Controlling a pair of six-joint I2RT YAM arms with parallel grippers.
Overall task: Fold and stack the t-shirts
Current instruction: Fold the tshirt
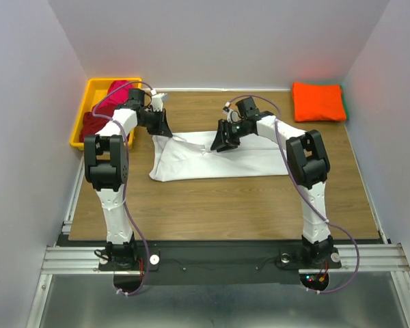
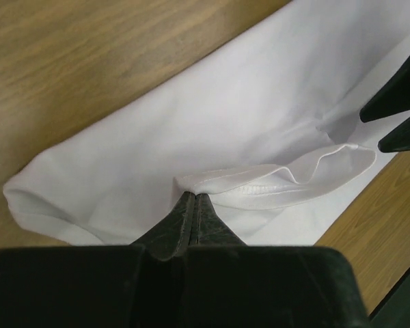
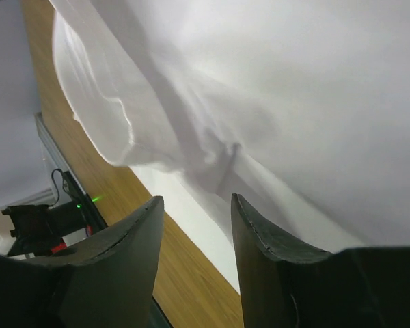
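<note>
A white t-shirt [image 1: 212, 158] lies folded lengthwise across the middle of the table. My left gripper [image 1: 161, 128] is at its far left corner, shut on a hemmed edge of the white t-shirt [image 2: 273, 184]. My right gripper [image 1: 225, 143] hovers over the shirt's far edge near the middle, jaws open and empty, with rumpled white cloth [image 3: 212, 137] just beyond the fingertips. A folded bright orange t-shirt [image 1: 318, 101] lies at the far right corner. Dark red and magenta t-shirts [image 1: 109, 102] sit in the yellow bin.
The yellow plastic bin [image 1: 85, 113] stands at the far left, on the wooden tabletop [image 1: 225, 205]. White walls close in the left, far and right sides. The right gripper's fingertips [image 2: 396, 116] show at the right edge of the left wrist view.
</note>
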